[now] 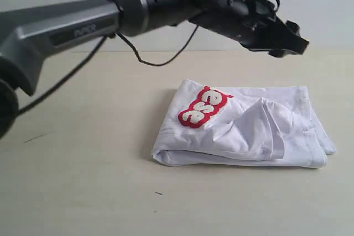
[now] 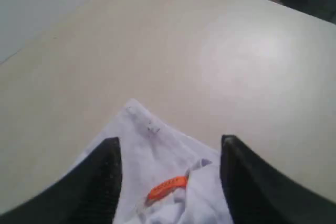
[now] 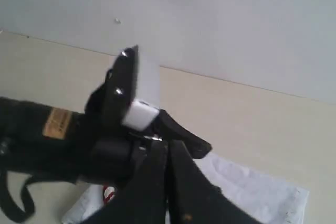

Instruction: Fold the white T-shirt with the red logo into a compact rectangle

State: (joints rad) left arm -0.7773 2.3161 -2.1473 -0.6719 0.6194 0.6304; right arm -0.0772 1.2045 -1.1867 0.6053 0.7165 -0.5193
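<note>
- We see the white T-shirt (image 1: pixel 249 131) lying folded on the table (image 1: pixel 83 181), red logo (image 1: pixel 202 107) facing up.
- Our left gripper (image 2: pixel 170 142) hangs above it, jaws wide, with part of the red logo showing between them.
- Our right gripper (image 3: pixel 168 145) is pinched closed and empty, with the shirt beyond it.

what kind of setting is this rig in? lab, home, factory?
Probably a lab or test bench, not a home: a bare beige tabletop, a plain pale wall behind it, and only the folded white T-shirt under a robot arm trailing a loose black cable.
</note>
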